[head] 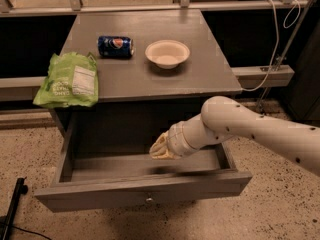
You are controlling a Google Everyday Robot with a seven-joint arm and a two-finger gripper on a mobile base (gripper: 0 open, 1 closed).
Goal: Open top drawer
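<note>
The top drawer (142, 189) is a wide, shallow grey wooden drawer pulled far out from under the grey cabinet top. Its front panel faces me with a small round metal knob (148, 200) at centre. Its inside looks empty. My gripper (161, 148) sits at the end of the white arm (250, 129), which reaches in from the right. It hovers over the middle of the open drawer, above the floor of the drawer and behind the front panel, apart from the knob.
On the cabinet top (210, 74) lie a green chip bag (70, 80) at the left edge, a blue soda can (115, 46) on its side and a white bowl (167, 53). A cable (272, 59) hangs at right. A black stand (12, 206) is at lower left.
</note>
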